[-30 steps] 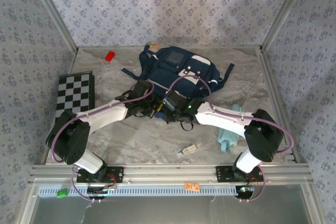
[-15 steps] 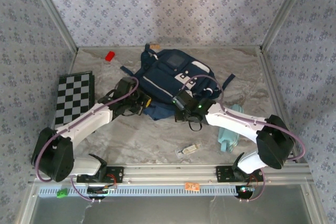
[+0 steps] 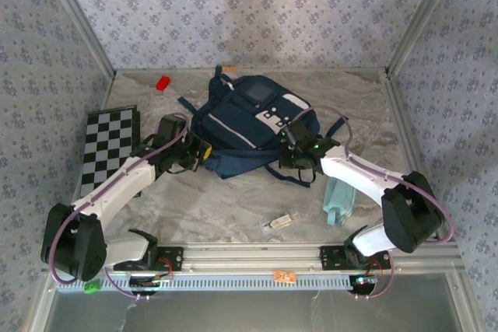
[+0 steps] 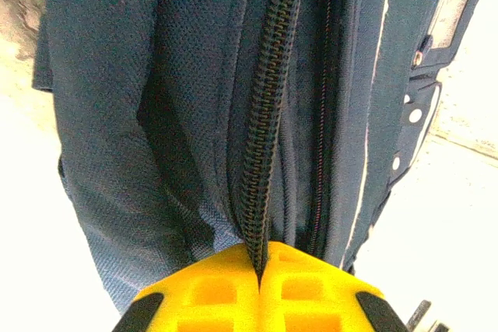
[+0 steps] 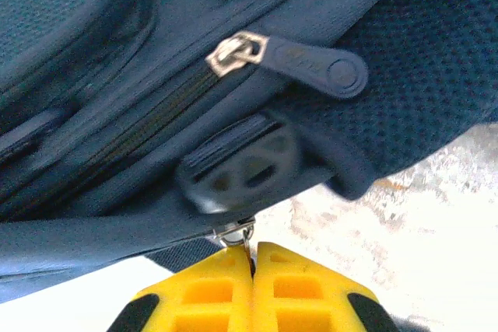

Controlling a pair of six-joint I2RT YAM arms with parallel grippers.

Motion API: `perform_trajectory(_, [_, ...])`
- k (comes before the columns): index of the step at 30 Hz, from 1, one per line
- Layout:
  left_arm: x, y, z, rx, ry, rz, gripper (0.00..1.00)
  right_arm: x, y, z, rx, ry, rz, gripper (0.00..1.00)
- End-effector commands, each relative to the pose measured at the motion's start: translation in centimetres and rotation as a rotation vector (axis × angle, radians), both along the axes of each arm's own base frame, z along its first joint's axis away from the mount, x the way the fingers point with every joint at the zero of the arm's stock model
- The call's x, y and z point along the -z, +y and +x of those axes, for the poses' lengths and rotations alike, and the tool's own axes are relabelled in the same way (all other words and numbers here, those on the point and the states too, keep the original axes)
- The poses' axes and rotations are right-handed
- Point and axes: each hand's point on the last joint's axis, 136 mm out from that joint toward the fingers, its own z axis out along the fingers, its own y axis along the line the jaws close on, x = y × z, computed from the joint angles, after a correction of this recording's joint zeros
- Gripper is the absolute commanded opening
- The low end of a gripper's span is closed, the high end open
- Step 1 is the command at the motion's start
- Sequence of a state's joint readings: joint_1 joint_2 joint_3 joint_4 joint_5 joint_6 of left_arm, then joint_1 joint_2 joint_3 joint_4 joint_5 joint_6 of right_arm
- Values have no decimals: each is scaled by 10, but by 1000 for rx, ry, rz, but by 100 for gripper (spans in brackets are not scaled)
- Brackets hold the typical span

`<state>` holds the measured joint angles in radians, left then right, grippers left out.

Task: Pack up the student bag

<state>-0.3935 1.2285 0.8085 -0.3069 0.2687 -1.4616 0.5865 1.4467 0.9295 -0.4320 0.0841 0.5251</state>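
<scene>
Left fingers [image 4: 210,289] pinching student bag [image 4: 140,114] zipper track [image 4: 268,114], right fingers [image 5: 206,293] pinching metal ring [image 5: 237,232]

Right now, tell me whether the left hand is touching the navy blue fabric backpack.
Touching. The left wrist view shows the left hand shut on the black zipper strip of the navy blue fabric backpack.

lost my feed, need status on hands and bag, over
Left hand shut on zipper of bag. Right hand shut on a metal ring. Bag lies front up. Teal item on near side, apart from bag.
</scene>
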Motion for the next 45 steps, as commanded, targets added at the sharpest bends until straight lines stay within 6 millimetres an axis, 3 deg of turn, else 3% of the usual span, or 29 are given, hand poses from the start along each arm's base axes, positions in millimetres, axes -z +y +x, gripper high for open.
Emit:
perform_trajectory(1, [-7, 40, 12, -96, -58, 101, 0, 24, -52, 5, 84, 61, -144, 0])
perform_trajectory(4, [-4, 47, 14, -87, -60, 127, 0, 17, -50, 15, 74, 38, -127, 0])
perform_trajectory(8, [-3, 45, 18, -30, -65, 150, 0, 4, -17, 9, -36, 37, -26, 0])
perform_trajectory(9, [-4, 44, 18, -11, -69, 161, 1, 0, -7, 5, -69, 38, -1, 0])
perform_trajectory(10, [-4, 43, 17, 6, -69, 170, 10, -4, -1, 1, -89, 36, 7, 1])
perform_trajectory(12, [-7, 42, 13, 32, -76, 181, 22, -14, 6, -5, -106, 29, 17, 17])
perform_trajectory(16, [-8, 45, -3, 44, -78, 254, 40, -26, 23, -10, -150, 71, 162, 36])
perform_trajectory(18, [-9, 40, -8, 49, -84, 269, 43, -30, 34, -9, -176, 127, 258, 41])
perform_trajectory(24, [-8, -6, -6, 139, -105, 262, 49, -33, 51, 23, -172, 158, 293, 52])
perform_trajectory(30, [-7, -66, -1, 242, -144, 223, 48, -20, 57, 61, -180, 152, 208, 53])
perform_trajectory(36, [18, -99, -9, 272, -85, 154, 42, -4, 63, 78, -232, 186, 145, 53])
perform_trajectory(43, [66, -71, -31, 217, 57, 223, 37, 10, 81, 75, -300, 235, 168, 43])
perform_trajectory(45, [78, -63, -38, 221, 87, 241, 37, 11, 86, 70, -313, 248, 185, 33])
